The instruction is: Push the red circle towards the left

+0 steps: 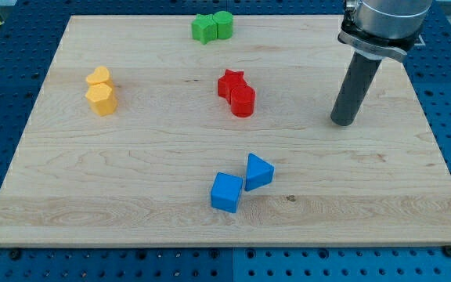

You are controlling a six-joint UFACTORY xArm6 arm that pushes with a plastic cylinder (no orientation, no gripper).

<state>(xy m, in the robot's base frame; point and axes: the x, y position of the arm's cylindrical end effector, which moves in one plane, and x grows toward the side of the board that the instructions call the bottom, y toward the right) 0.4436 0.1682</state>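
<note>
Currently my tip [343, 122] rests on the wooden counter [131, 196] well to the view's right of the red circle [243, 102], with bare wood between the two and nothing in the way. That circle sits near the middle of the counter, touching a red star [231, 81] just above it and slightly to its left. My end effector is a plain dark rod, so it has nothing to spread or pinch; it holds nothing and touches no block. Since the circle lies to the view's left of my tip and a little higher in the view, I judge a leftward sweep would meet its right side, though the star may travel with it. Far beyond, at the view's left, wait a yellow heart [98, 76] and what looks like a yellow hexagon [102, 99].
</note>
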